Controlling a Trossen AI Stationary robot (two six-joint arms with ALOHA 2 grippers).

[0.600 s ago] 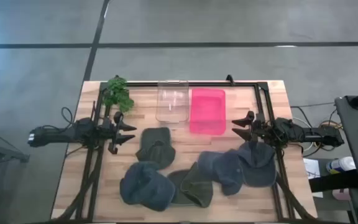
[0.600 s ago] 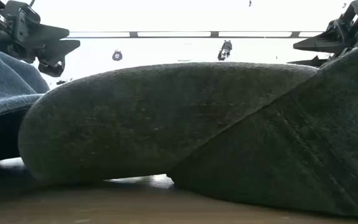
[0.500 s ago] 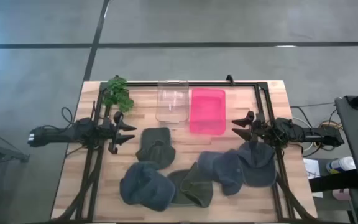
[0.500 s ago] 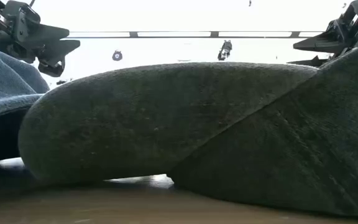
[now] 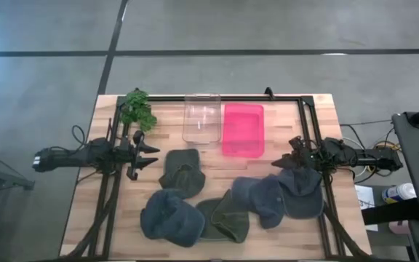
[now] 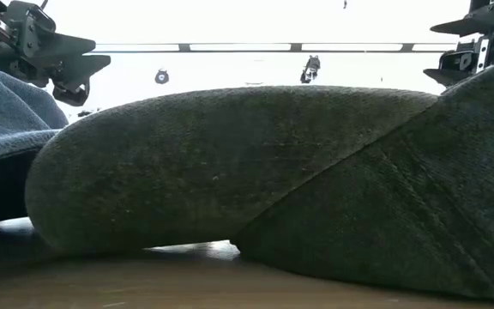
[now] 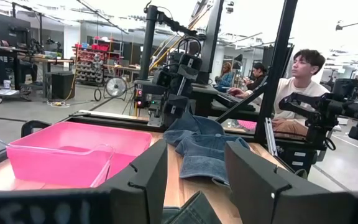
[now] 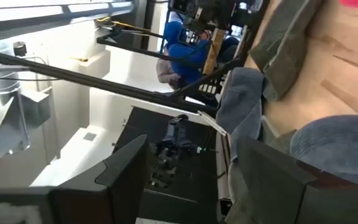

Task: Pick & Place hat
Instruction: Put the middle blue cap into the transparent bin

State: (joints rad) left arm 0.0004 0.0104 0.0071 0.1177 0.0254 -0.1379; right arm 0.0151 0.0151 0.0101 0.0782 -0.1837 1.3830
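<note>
Denim hats: blue hats [image 5: 278, 196] lie piled at the table's [image 5: 318, 109] right edge.
Right gripper [image 5: 291, 156]: has rolled over them — fingers spread, empty; pick beginning.
Left gripper [image 5: 150, 154]: unchanged at left edge — spread, empty.

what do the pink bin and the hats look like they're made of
Pink bin: likely plastic, glossy and slightly see-through, with thin moulded walls. Blue hats: probably denim, with faded blue cloth and visible seams. Green hat: soft, matte woven fabric with a fuzzy nap up close, perhaps brushed cotton.
</note>
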